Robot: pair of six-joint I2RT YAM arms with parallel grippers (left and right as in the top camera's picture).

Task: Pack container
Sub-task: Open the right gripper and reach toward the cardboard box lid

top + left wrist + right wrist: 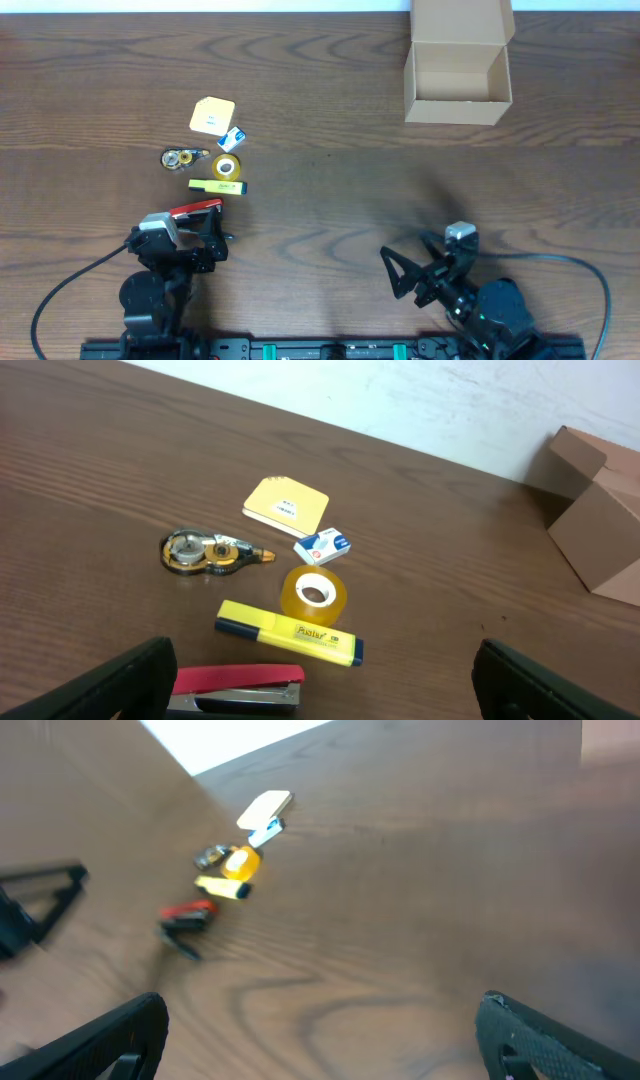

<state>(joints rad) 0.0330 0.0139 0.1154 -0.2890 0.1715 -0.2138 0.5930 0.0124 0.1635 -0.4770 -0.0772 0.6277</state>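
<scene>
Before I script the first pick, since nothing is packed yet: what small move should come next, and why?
Probably ease the left gripper down onto the red stapler: it lies nearest, just ahead of its open jaws, and the cardboard box stands open.

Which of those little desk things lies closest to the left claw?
The red stapler, just in front of the left claw; the yellow highlighter, tape roll and others lie farther out.

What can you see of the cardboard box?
The cardboard box is plain tan-brown and rectangular, standing upright on the wooden table at the far right. Its hinged lid is folded back open toward the far edge, and the inside looks empty. Nothing but the table touches it.
</scene>
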